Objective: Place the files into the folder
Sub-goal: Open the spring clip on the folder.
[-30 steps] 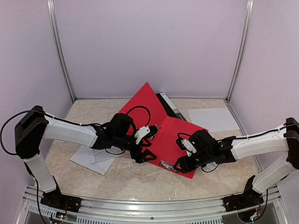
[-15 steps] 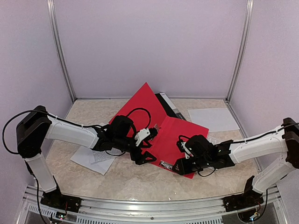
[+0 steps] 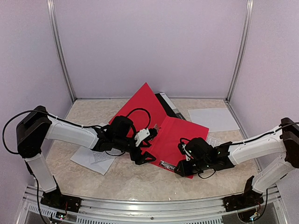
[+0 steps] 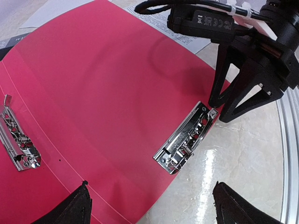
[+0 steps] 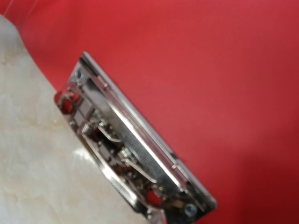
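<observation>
The red folder [image 3: 180, 135] lies open, its back cover [image 3: 145, 100] tilted up. A metal clip [image 3: 167, 164] sits at the near edge of the flat flap; it also shows in the left wrist view [image 4: 184, 140] and fills the right wrist view [image 5: 135, 158]. My right gripper [image 3: 179, 167] is low at that clip's right end; in the left wrist view its fingertips [image 4: 212, 105] stand slightly apart at the clip's end tab. My left gripper [image 3: 145, 153] is open and empty above the folder's left part. Files lie loose: a printed sheet [image 3: 91, 158] and a blank one [image 3: 212, 119].
A second metal clip [image 4: 16, 144] sits on the folder's other half. A dark-edged booklet [image 3: 167, 105] lies behind the folder. Another printed sheet [image 3: 212, 140] lies under my right arm. Walls enclose the table on three sides; a metal rail [image 3: 149, 205] runs along the front.
My right gripper has moved left and toward the front edge, dropping onto the clip's end, and its fingers have narrowed. My left gripper has barely moved.
</observation>
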Tool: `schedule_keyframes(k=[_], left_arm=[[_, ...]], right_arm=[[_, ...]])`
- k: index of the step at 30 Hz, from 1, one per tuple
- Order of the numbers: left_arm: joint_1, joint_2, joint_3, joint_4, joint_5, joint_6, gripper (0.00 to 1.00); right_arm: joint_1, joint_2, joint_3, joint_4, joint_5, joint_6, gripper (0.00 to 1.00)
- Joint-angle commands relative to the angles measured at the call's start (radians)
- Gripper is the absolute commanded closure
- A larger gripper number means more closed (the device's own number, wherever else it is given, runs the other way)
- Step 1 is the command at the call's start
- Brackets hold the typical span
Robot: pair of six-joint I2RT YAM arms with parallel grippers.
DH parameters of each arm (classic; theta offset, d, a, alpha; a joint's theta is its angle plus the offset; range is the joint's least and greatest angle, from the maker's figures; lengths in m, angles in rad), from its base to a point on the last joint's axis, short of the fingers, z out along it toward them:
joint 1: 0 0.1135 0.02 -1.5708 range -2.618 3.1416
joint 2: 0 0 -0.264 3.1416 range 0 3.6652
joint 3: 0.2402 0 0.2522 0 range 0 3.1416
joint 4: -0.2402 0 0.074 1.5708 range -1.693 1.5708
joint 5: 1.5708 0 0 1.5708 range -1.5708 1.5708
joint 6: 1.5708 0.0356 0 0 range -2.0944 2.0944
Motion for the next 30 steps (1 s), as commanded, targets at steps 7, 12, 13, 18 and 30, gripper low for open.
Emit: schedule_keyframes(k=[7,12,13,18,30], left_arm=[[0.008,0.020,-0.011,0.011,-0.018,0.020,0.13],[0.007,0.021,-0.013,0.011,-0.015,0.030,0.13],[0.007,0.021,-0.013,0.011,-0.016,0.035,0.13],[0.008,0.030,0.000,-0.004,-0.002,0.079,0.13],[0.020,0.086,0.094,-0.049,0.009,0.215,0.12]], right_arm=[[0.014,0.031,-0.003,0.022,0.010,0.006,0.81],[0.013,0.039,-0.001,0.027,0.016,0.004,0.85],[0.013,0.039,0.001,0.026,0.017,0.003,0.86],[0.014,0.040,0.015,0.006,0.036,-0.012,0.93],[0.011,0.025,0.059,-0.107,0.064,-0.093,1.00]])
